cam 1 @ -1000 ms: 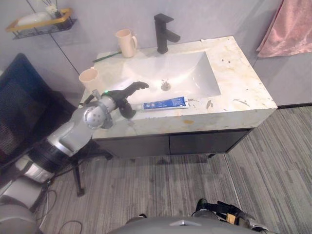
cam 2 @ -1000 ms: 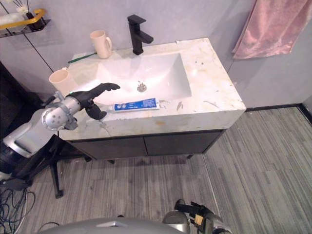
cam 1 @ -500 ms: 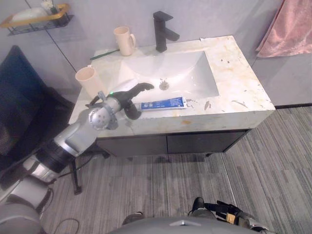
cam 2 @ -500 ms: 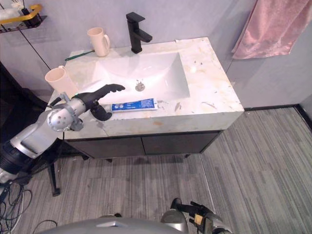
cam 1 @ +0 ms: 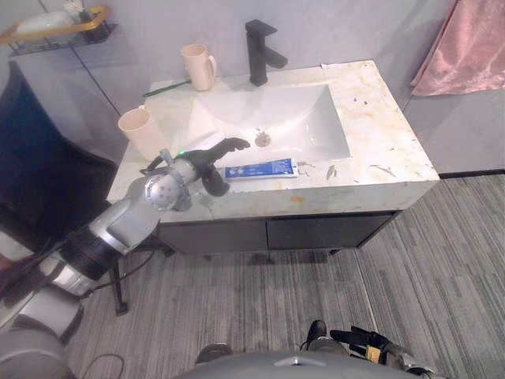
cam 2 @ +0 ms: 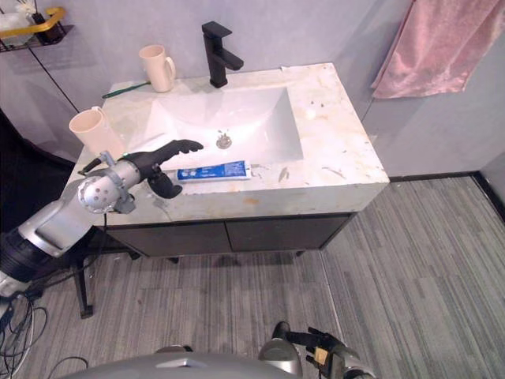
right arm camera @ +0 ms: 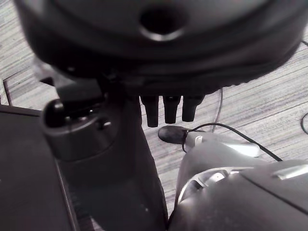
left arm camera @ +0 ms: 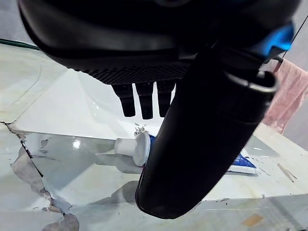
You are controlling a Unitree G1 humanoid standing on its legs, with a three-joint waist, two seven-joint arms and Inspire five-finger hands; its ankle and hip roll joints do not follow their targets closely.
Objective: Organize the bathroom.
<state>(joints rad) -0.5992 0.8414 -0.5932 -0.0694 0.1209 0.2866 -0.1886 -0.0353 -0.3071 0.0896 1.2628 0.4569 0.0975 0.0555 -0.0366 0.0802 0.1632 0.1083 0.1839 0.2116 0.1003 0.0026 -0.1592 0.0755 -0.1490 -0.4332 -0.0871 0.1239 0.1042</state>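
A pale marble vanity top point(cam 1: 379, 150) with a white inset sink point(cam 1: 272, 118) stands against a grey wall above a striped grey floor point(cam 1: 442, 268). A black faucet point(cam 1: 259, 52) rises behind the basin; a cream mug point(cam 1: 197, 66) stands to its left, with a green toothbrush point(cam 1: 164, 88) lying on the counter just beside the mug. A second cream cup point(cam 1: 139, 132) stands near the left edge of the counter. A blue-and-white toothpaste tube point(cam 1: 260, 168) lies flat on the front strip of the counter, just before the basin, its white cap point(left arm camera: 134, 147) pointing toward the robot's left. A pink towel point(cam 1: 465, 47) hangs at the far right, and a wire shelf with a yellow rail point(cam 1: 59, 31) is fixed to the wall at upper left.

The left hand point(cam 1: 207, 158) hovers over the counter's front left, at the cap end of the tube; its fingers point(left arm camera: 145, 98) are extended and relaxed toward the basin, the thumb point(left arm camera: 192, 144) lowered near the cap, holding nothing. Whether it touches the tube cannot be told.

The right hand point(right arm camera: 166, 103) hangs low over the floor, its fingers loosely extended, nothing in it.
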